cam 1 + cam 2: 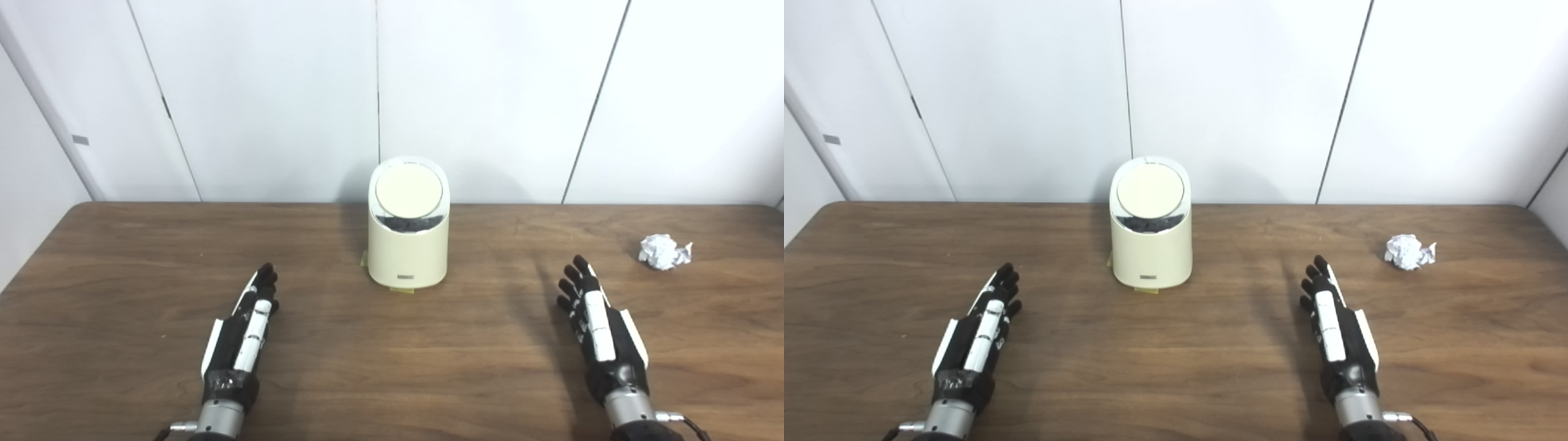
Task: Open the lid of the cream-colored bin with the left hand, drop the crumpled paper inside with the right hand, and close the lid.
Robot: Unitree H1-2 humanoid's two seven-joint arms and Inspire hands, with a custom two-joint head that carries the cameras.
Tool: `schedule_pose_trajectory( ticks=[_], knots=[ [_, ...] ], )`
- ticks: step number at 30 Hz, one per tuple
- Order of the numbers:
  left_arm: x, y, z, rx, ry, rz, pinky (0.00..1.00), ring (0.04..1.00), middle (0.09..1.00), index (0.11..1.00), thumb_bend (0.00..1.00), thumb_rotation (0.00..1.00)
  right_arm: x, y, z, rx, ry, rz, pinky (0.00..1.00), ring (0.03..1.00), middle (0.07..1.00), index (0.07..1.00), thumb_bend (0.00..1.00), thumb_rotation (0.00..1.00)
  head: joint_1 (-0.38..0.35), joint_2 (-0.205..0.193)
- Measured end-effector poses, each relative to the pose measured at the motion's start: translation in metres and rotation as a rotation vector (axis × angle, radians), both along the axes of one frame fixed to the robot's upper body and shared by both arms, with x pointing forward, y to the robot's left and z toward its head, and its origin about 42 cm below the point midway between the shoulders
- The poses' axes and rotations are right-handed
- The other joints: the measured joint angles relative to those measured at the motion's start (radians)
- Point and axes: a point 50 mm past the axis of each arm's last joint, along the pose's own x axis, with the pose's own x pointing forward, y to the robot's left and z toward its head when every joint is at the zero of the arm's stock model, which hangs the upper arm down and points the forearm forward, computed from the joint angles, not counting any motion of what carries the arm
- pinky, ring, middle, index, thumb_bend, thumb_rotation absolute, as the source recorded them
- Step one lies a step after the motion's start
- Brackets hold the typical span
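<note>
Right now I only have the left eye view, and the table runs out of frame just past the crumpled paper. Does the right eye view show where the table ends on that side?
Observer: Yes. The table shows its right edge there, and the crumpled paper lies well inside that edge.
Operator: What is beyond that edge?
Observer: A white side wall meets the back wall at the table's far right corner.
</note>
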Motion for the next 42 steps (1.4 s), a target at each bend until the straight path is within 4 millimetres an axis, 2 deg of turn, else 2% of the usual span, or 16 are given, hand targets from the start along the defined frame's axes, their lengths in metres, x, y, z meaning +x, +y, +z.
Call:
schedule_pose_trajectory(
  ticks=[14,19,24,26,30,36,42],
  knots=[
    [0.000,0.000,0.000,0.003,0.000,-0.001,1.00,0.997,0.966,0.991,0.44,0.70,0.000,0.000,0.000,-0.005,0.001,0.000,0.94,0.953,0.965,0.971,0.57,0.96,0.008,-0.009],
    [0.000,0.000,0.006,0.060,0.015,-0.009,1.00,0.990,0.960,0.990,0.55,0.55,0.000,-0.001,-0.001,-0.005,0.003,0.004,0.94,0.955,0.967,0.971,0.56,0.96,0.015,-0.021],
    [0.002,0.002,0.020,0.108,0.017,0.000,1.00,0.972,0.932,0.963,0.69,0.46,0.001,-0.002,-0.003,0.001,-0.002,0.010,0.94,0.956,0.967,0.974,0.56,0.96,0.025,-0.028],
    [0.007,0.004,0.030,0.143,0.006,0.005,0.98,0.952,0.917,0.949,0.74,0.43,0.002,-0.002,-0.005,-0.001,-0.007,0.010,0.94,0.957,0.969,0.981,0.57,0.97,0.029,-0.034],
    [0.025,0.010,0.063,0.185,-0.063,0.017,0.96,0.950,0.923,0.939,0.78,0.39,0.004,-0.003,-0.006,-0.008,-0.014,0.013,0.93,0.951,0.964,0.979,0.57,0.96,0.031,-0.040],
    [0.053,0.003,0.108,0.220,-0.146,-0.009,0.96,0.931,0.906,0.908,0.76,0.36,0.006,-0.002,-0.005,-0.014,-0.015,0.017,0.94,0.957,0.968,0.986,0.57,0.97,0.035,-0.051],
    [0.082,-0.006,0.150,0.409,-0.209,-0.057,0.89,0.900,0.897,0.893,0.75,0.39,0.007,-0.001,-0.006,-0.020,-0.018,0.021,0.93,0.948,0.964,0.988,0.57,0.97,0.035,-0.054]
  ],
)
